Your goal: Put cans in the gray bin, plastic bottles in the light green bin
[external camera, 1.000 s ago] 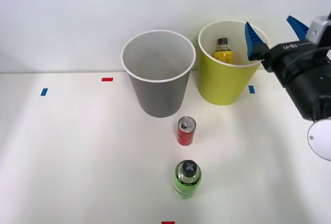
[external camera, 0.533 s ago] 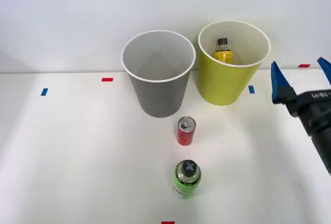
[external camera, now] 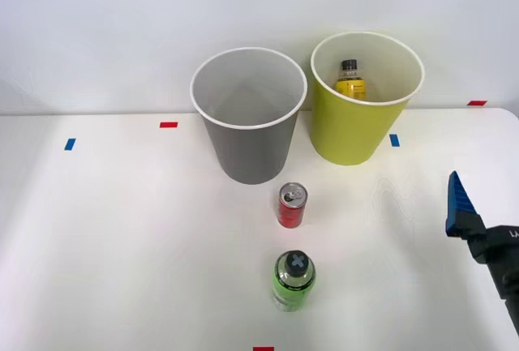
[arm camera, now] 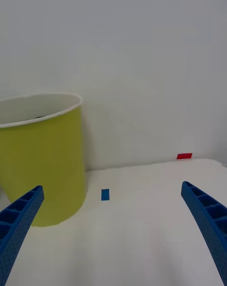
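Two bins stand at the back of the white bench (external camera: 122, 229), both well to the left of the end effector (arm camera: 113, 238) and farther from the robot than it. Leftmost is the gray bin (external camera: 248, 124), upright and with nothing visible inside. Just in front of it, also left of the end effector, the red can (external camera: 292, 204) stands upright on the bench, and a green bottle (external camera: 293, 280) with a dark cap stands nearer the robot, in line with the can. Next comes the light green bin (external camera: 362, 120), closer to the end effector than the gray one, with the yellow-labelled plastic bottle (external camera: 350, 79) inside, its black cap up. A blue tape mark (arm camera: 105, 194) lies on the bench between that bin and the end effector. Farthest right, the end effector hangs released, its blue ribbed fingers (arm camera: 208, 220) spread wide with nothing between them.
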{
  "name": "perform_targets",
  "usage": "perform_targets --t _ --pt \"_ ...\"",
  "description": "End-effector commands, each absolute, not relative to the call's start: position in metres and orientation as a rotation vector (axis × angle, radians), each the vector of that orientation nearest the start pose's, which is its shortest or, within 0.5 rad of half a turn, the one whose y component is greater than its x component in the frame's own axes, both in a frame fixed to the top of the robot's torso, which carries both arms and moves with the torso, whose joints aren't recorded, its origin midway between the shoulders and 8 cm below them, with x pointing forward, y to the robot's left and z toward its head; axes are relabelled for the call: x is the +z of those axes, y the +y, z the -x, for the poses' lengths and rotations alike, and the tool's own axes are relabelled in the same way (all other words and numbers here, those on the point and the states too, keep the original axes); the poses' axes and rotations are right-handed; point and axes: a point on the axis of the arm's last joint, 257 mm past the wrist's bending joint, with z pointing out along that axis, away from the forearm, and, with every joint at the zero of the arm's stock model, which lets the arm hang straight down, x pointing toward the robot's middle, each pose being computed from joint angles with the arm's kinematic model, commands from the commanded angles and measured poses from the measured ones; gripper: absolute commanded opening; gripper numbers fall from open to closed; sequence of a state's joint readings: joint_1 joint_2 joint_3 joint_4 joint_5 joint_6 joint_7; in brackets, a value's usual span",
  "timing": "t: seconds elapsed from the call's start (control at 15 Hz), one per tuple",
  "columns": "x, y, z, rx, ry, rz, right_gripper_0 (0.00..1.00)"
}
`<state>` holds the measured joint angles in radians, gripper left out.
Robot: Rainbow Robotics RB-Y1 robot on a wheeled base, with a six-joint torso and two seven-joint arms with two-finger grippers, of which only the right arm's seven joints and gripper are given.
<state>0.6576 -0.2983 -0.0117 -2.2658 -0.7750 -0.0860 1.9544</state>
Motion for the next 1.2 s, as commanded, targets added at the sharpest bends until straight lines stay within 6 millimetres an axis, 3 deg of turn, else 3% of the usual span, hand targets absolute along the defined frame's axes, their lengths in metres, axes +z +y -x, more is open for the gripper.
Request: perform_targets --t 0.07,0.47,0.87,1.2 --pt "-0.151 -0.325 -0.353 -0.025 1.472 -0.165 1.00" --pt "-0.177 -0.327 -0.335 -0.082 1.539 -0.168 1.00" --pt "-0.186 -0.327 -0.326 -0.215 1.562 -0.114 1.00" --pt "-0.196 -0.315 -0.319 -0.098 1.574 -0.215 1.00"
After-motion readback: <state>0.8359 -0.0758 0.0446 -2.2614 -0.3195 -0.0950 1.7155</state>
